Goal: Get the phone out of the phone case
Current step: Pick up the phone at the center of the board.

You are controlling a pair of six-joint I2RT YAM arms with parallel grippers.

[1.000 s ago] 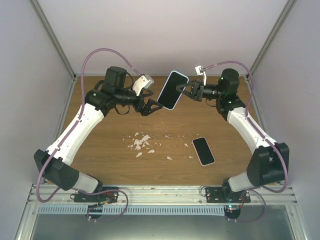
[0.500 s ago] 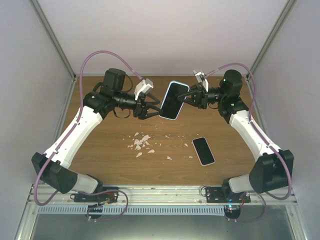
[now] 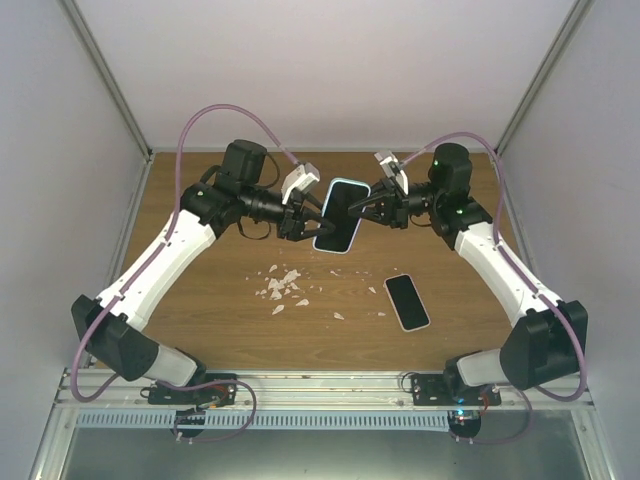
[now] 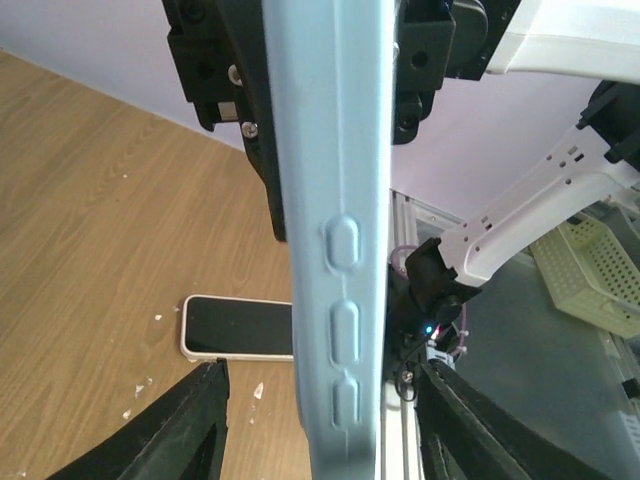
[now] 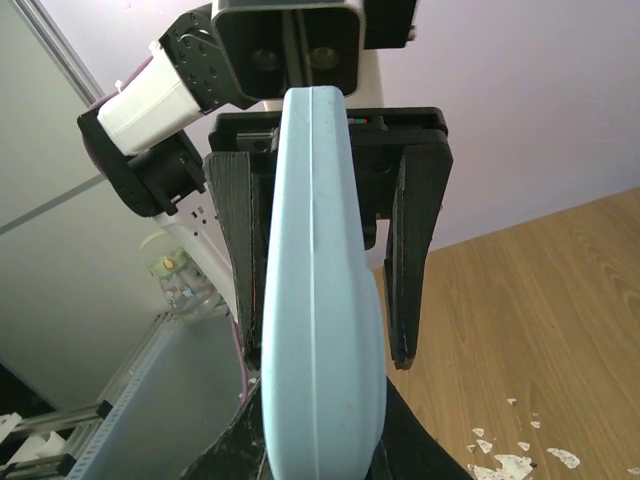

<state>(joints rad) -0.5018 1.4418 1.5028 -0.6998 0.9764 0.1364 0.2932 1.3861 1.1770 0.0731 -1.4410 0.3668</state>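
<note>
The phone, dark screen up, sits in its light blue phone case [image 3: 338, 215], held in the air over the back of the table. My right gripper [image 3: 365, 208] is shut on the case's right edge; the right wrist view shows the case [image 5: 320, 300] edge-on, rising out of that gripper [image 5: 320, 445]. My left gripper [image 3: 305, 222] straddles the opposite edge. In the left wrist view the case [image 4: 335, 200] runs between its black fingers [image 4: 195, 425], with gaps on both sides, so this gripper [image 4: 325, 430] is open.
A second phone with a white rim [image 3: 407, 301] lies flat on the wooden table [image 3: 200, 300] at the front right, also seen in the left wrist view [image 4: 235, 327]. White crumbs [image 3: 283, 286] are scattered mid-table. Grey walls enclose the sides and back.
Both arms have brought the cased phone toward the front of the table. The left gripper has slid onto its left edge and its fingers have narrowed around it.
</note>
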